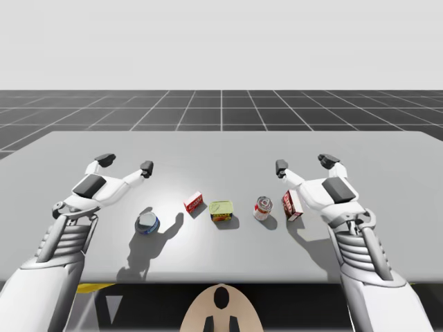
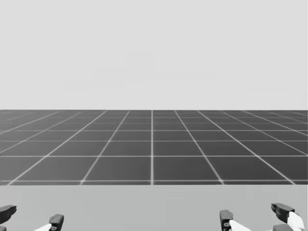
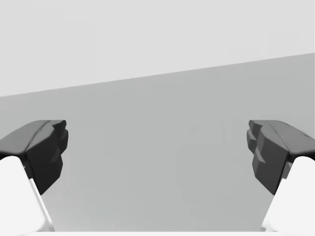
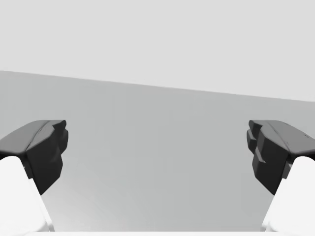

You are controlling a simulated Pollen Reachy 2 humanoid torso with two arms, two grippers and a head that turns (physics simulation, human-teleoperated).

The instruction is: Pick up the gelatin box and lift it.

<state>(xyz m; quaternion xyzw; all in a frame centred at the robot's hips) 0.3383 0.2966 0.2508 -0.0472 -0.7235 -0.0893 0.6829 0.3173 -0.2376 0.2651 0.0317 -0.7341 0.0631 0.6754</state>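
Since neither gripper holds anything, the task stands at its very start. In the high view, a flat red box point(image 1: 193, 203) lies just left of the yellow-green tin point(image 1: 221, 210), and an upright red-and-white box point(image 1: 292, 205) stands further off to the tin's right; I cannot tell which is the gelatin box. My left gripper point(image 1: 125, 164) and right gripper point(image 1: 304, 164) hover spread wide, beyond the tin and to either side of it. The head view shows both grippers parted above the table point(image 2: 154, 207). Each wrist view looks between wide-apart fingers at grey tabletop. Approach, grasp and lift are all still to do.
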